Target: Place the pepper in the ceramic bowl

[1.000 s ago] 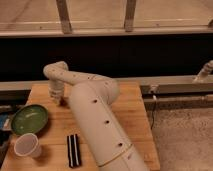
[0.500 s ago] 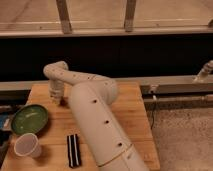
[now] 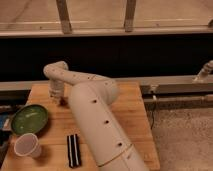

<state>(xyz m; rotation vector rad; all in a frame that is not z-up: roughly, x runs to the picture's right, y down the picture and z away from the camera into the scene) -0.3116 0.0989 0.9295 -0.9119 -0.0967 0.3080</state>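
Showing as a small dark red spot at the far left of the table, the pepper (image 3: 63, 102) sits right at the tip of the gripper (image 3: 57, 98), low over the wood. The gripper points down and its jaws are clenched; whether they pinch the pepper or only stand against it I cannot tell. Nearer the camera and to the left, apart from the pepper, the green bowl (image 3: 29, 120) rests near the table's left edge, with nothing visible inside it. A white cup (image 3: 27, 146) stands upright just in front of the bowl. To the cup's right lies a black striped block (image 3: 73, 150), beside the thick white arm (image 3: 100, 127), which rises from the bottom of the view and bends back left to the gripper. The wooden table (image 3: 135, 107) stands before a dark wall.
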